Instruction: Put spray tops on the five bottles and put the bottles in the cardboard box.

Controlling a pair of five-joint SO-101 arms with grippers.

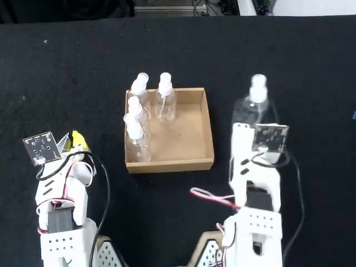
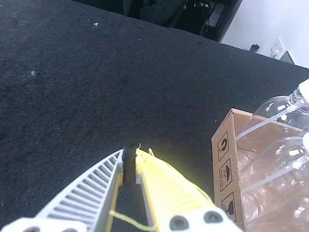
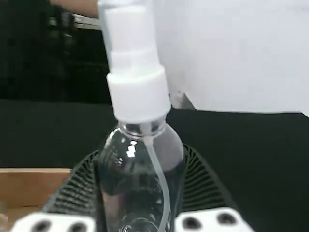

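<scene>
A cardboard box (image 1: 169,164) sits mid-table with several clear bottles (image 1: 165,103) standing in its left and rear part, each capped with a white spray top. Another clear bottle (image 1: 255,108) with a white spray top (image 1: 258,88) stands upright to the right of the box, and my right gripper (image 1: 256,118) is shut on its body. In the right wrist view the bottle (image 3: 137,169) rises between the dark fingers (image 3: 198,181). My left gripper (image 1: 75,140) rests shut and holding nothing, left of the box, its tips (image 2: 130,153) together over the black cloth.
Black cloth covers the table. The right half of the box floor (image 1: 189,130) is bare. The box corner (image 2: 224,159) and bottles (image 2: 277,145) show beside my left gripper. Red cabling (image 1: 208,197) trails near the right arm's base.
</scene>
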